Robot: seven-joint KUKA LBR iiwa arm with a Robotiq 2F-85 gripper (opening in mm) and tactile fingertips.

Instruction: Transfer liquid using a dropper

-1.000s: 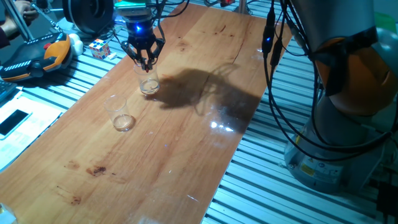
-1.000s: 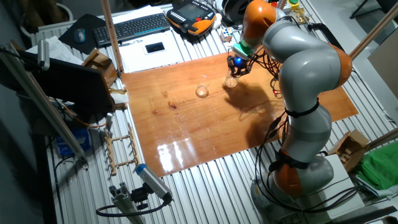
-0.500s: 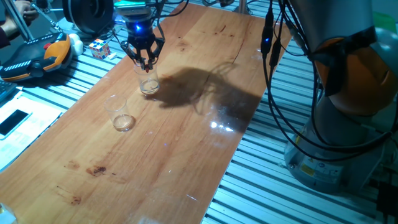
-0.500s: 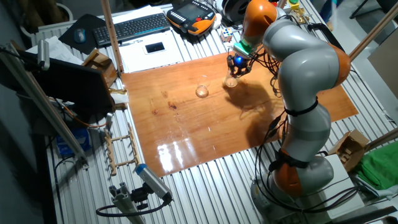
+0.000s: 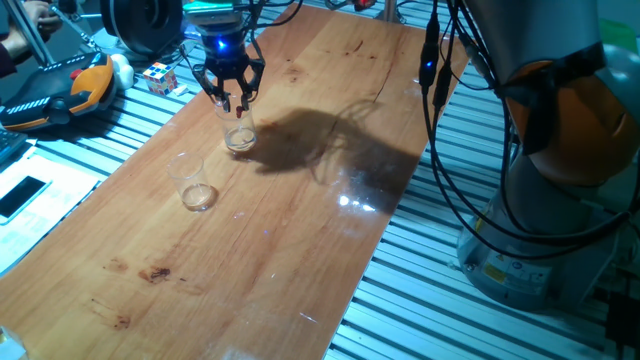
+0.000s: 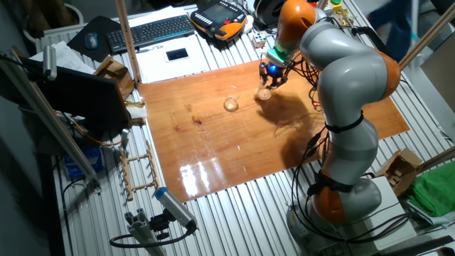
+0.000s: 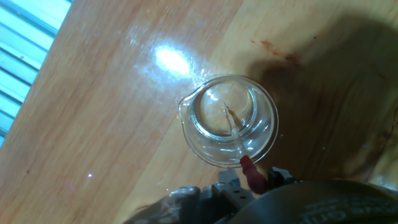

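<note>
My gripper [image 5: 232, 99] hangs straight above a clear glass [image 5: 238, 131] near the far left of the wooden table [image 5: 300, 210]. In the hand view it is opening around the dropper [image 7: 242, 152]. The red bulb sits between the fingers [image 7: 229, 185], and the clear tube slants down into the glass [image 7: 230, 121]. A faint yellowish film of liquid [image 5: 240, 143] lies at that glass's bottom. A second clear glass [image 5: 192, 182] stands apart, nearer the left edge. The other fixed view shows the gripper [image 6: 271, 76] over the glass [image 6: 264, 92], with the second glass [image 6: 231, 104] to its left.
A Rubik's cube [image 5: 160, 77] and an orange-black teach pendant [image 5: 60, 90] lie just off the table's far left edge. A phone [image 5: 22, 195] rests on the slatted bench. Black cables [image 5: 440, 70] hang by the robot's base at the right.
The gripper has opened slightly around the dropper, still over the same glass. Both glasses stay where they were.
</note>
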